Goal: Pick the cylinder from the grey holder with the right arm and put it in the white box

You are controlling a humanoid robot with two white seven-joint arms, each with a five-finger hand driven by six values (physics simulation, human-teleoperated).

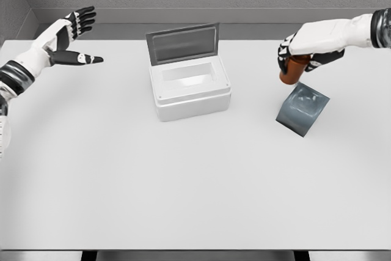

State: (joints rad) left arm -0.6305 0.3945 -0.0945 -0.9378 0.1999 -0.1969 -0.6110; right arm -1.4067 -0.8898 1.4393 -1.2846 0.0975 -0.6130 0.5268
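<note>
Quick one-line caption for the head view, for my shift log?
Right robot hand grips the brown cylinder just above the grey holder; white box open, left robot hand idle.

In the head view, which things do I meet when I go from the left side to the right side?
Left hand → white box, lid open → right hand gripping the brown cylinder. The grey holder overlaps below them.

Matt white table (183,181); smooth plastic-looking white box (191,93); slightly glossy grey holder (302,110); matt brown cylinder (295,68).
</note>
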